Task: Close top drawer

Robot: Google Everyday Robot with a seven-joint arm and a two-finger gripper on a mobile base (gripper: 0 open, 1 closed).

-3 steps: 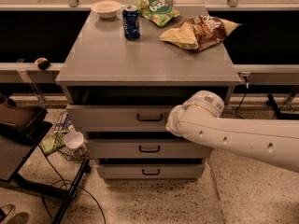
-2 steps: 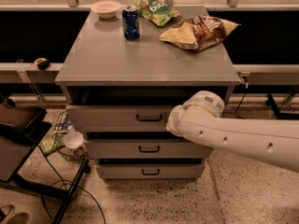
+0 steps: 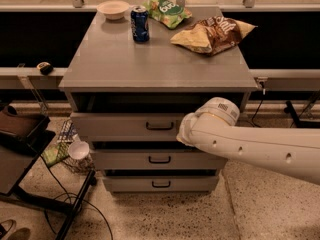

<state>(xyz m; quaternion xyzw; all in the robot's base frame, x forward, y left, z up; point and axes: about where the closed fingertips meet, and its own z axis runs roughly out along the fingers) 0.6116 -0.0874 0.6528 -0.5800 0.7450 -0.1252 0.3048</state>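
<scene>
The top drawer (image 3: pixel 120 125) is a wide grey drawer with a small black bar handle (image 3: pixel 160 127) at its centre. It stands pulled out a little from the grey cabinet (image 3: pixel 150 64), with a dark gap above its front. My white arm reaches in from the right. My gripper (image 3: pixel 184 134) is at the drawer front, just right of the handle, hidden behind the arm's wrist.
Two shorter grey drawers (image 3: pixel 159 160) sit below. On the cabinet top are a blue can (image 3: pixel 139 24), a white bowl (image 3: pixel 113 9), a green bag (image 3: pixel 166 11) and a brown chip bag (image 3: pixel 212 34). A black stand (image 3: pixel 30 154) and a white cup (image 3: pixel 78 150) are at the left on the floor.
</scene>
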